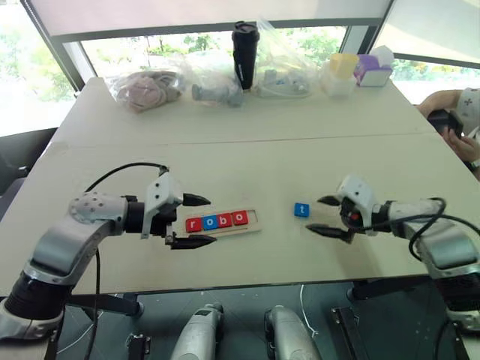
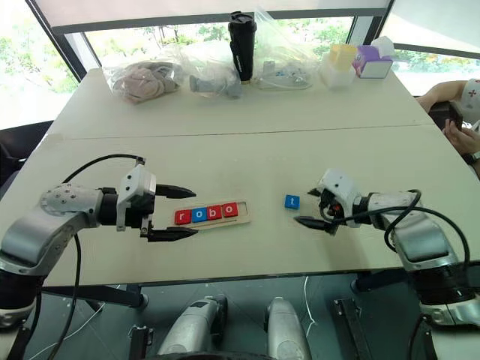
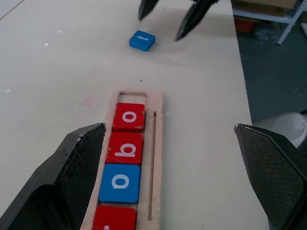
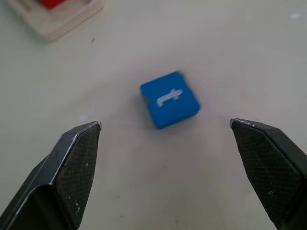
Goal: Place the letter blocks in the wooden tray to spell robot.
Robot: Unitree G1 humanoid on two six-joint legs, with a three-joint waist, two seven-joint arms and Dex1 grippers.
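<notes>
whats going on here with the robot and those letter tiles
The robot is spelling "robot" in a wooden tray. Four tiles reading r, o, b, o already sit in it, with the last slot empty. The blue t tile lies on the table, apart from the tray. The right end effector is open just beside it; the left end effector is open around the tray's other end.

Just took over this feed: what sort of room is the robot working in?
Probably an office or lab workroom: a plain pale table by large windows, with plastic bags and a black tumbler at the far edge.
</notes>
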